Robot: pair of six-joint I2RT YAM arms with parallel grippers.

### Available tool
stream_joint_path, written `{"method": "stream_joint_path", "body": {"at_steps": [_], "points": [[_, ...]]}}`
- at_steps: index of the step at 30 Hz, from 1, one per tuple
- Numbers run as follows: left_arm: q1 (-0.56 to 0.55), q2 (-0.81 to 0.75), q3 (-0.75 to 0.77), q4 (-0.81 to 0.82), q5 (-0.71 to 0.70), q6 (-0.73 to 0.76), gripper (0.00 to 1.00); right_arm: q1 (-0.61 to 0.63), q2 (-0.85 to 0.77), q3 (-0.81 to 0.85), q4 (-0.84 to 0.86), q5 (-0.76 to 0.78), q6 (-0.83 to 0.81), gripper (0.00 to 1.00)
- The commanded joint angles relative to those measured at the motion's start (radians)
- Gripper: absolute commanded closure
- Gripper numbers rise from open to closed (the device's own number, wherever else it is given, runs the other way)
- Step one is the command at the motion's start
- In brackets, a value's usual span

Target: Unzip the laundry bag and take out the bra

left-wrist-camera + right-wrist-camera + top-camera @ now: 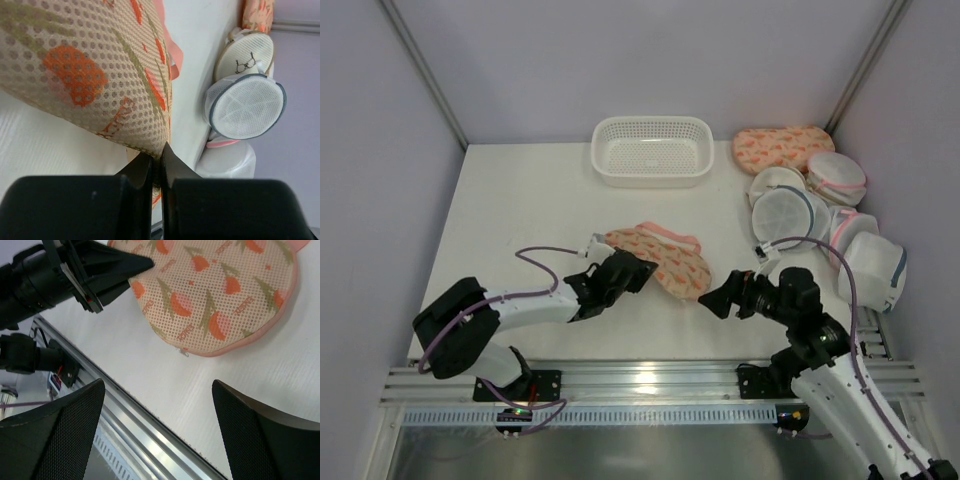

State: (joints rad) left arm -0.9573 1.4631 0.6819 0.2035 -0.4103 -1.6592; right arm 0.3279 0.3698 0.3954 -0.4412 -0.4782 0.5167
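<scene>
Pinching the edge of the peanut-shaped, cream-peach printed laundry bag (660,255), the left gripper (160,152) was clamped on it, holding it up above the white table (520,220). The right gripper (157,387) hung spread wide beside its pink-trimmed end, perhaps aiming for the zipper pull (184,353). The bra was out of sight, presumably inside.

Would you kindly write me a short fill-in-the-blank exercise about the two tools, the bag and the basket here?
The left tool is ___ on the edge of the cream-peach padded fabric laundry bag with orange-red print.
The right tool stands ___, not touching that bag.
The white plastic lattice basket holds ___.
Missing words: shut; open; nothing.
</scene>
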Motion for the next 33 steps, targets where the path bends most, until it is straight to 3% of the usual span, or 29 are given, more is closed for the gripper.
{"method": "stream_joint_path", "body": {"at_steps": [1, 2, 6, 14, 23, 28, 33], "points": [[-0.003, -0.009, 0.011, -0.063, -0.027, -0.091, 1.00, 0.136, 0.117, 0.048, 0.059, 0.183, -0.015, 0.09], [-0.003, -0.010, 0.011, -0.061, -0.018, -0.097, 1.00, 0.234, 0.148, 0.057, 0.074, 0.293, -0.017, 0.09], [0.008, -0.032, -0.007, -0.032, 0.019, -0.135, 1.00, 0.423, 0.289, 0.097, 0.125, 0.552, -0.011, 0.09], [0.026, -0.130, -0.039, -0.018, 0.065, -0.171, 1.00, 0.605, 0.492, 0.109, 0.303, 0.749, 0.045, 0.11], [0.040, -0.207, -0.071, -0.026, 0.053, -0.195, 1.00, 0.762, 0.621, 0.112, 0.407, 0.871, 0.132, 0.22], [0.042, -0.207, -0.099, -0.003, 0.036, -0.214, 1.00, 0.879, 0.649, 0.204, 0.302, 0.995, 0.213, 0.24], [0.045, -0.213, -0.113, 0.002, 0.028, -0.220, 1.00, 1.043, 0.687, 0.330, -0.012, 1.223, 0.396, 0.16]]}}
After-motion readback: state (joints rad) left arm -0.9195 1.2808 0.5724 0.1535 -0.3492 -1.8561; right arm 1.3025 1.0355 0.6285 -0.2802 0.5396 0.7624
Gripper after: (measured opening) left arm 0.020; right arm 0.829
